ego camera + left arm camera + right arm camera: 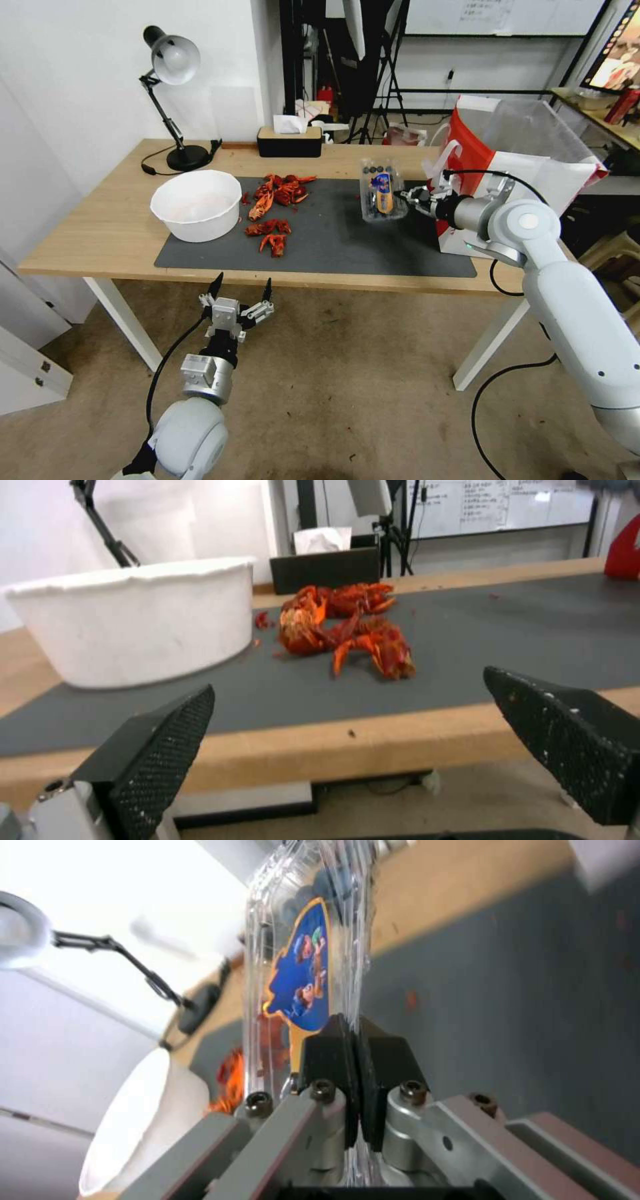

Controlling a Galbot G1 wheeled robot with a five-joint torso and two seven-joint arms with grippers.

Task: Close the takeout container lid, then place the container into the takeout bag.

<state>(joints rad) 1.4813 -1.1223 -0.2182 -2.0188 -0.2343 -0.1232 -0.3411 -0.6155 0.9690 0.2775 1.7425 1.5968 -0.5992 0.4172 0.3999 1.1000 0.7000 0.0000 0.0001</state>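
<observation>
1. One desk [100,233], wooden top, white legs.
2. One dark mat [347,240] on the desk.
3. One white bowl [197,203] on the mat.
4. One takeout container [382,190], clear, blue sticker, dark berries inside; berry count can't be made out.
5. One takeout bag [507,153], white and red, at the desk's right end.
6. One black tissue box [289,141] at the back edge.
7. One desk lamp [170,93], black arm and base.
8. One scatter of red crayfish pieces [273,210], roughly three clumps; single pieces too jumbled to count.
9. Two claws: left claw [241,291], right claw [403,195].
</observation>
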